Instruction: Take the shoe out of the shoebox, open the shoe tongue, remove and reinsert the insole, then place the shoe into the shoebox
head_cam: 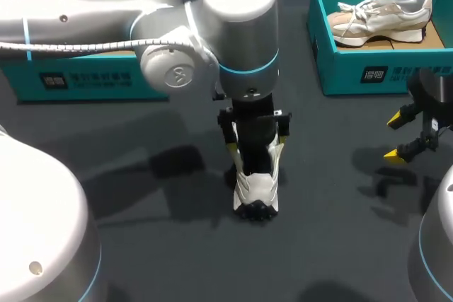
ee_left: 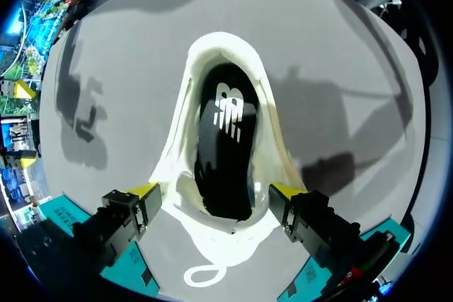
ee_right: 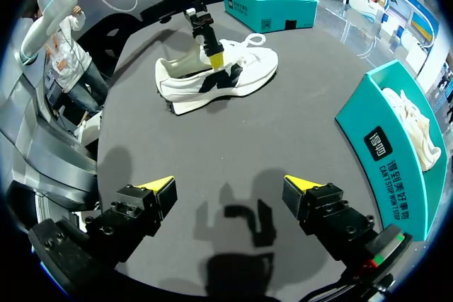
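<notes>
A white shoe [head_cam: 256,190] with black trim stands on the dark table near its middle. In the left wrist view I look straight down into the shoe [ee_left: 177,153], where a black insole [ee_left: 225,139] lies flat inside. My left gripper [ee_left: 214,192] hangs over the shoe's mouth, open wide, one yellow tip on each side of the shoe. From the right wrist view the same shoe [ee_right: 241,76] shows side-on with the left gripper [ee_right: 212,53] at its opening. My right gripper [head_cam: 405,136] is open and holds nothing, low over the table at the right.
A teal shoebox [head_cam: 368,68] at the back right holds a beige shoe [head_cam: 382,15]. Another teal box [head_cam: 78,76] stands at the back left, partly behind my left arm. Bare dark table lies between the white shoe and my right gripper.
</notes>
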{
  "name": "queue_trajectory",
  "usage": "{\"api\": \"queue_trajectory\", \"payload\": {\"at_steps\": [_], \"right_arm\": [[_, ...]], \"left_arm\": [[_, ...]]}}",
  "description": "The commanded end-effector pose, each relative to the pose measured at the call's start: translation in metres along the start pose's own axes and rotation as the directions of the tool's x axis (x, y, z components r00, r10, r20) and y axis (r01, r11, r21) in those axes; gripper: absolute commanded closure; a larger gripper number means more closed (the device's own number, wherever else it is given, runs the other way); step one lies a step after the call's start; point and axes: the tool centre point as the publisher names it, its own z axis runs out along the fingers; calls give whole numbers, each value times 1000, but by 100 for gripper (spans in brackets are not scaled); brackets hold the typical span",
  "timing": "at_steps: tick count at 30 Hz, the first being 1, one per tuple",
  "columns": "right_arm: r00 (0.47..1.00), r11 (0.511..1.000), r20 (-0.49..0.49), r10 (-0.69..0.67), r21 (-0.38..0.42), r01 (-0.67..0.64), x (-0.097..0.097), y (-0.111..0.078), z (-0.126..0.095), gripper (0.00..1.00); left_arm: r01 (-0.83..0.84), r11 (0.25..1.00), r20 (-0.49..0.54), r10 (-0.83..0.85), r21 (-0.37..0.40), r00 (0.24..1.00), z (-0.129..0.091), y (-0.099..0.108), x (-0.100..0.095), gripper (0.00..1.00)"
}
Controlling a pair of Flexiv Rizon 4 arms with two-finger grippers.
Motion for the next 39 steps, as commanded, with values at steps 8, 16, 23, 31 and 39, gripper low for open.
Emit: {"api": "queue_trajectory", "payload": {"at_steps": [8,16,23,31,39], "right_arm": [[1000,1000,2,0,1,0,2,0,0,0],[1000,1000,2,0,1,0,2,0,0,0],[1000,1000,2,0,1,0,2,0,0,0],[1000,1000,2,0,1,0,2,0,0,0],[1000,1000,2,0,1,0,2,0,0,0]], "left_arm": [[10,1000,0,-10,9,1000,-11,22,3,11],[37,999,5,-37,-18,999,-27,45,6,18],[61,998,19,-60,-17,998,-44,62,5,44],[61,998,15,-61,-1,998,-56,73,-4,64],[18,999,25,-19,49,1000,-55,54,-5,65]]}}
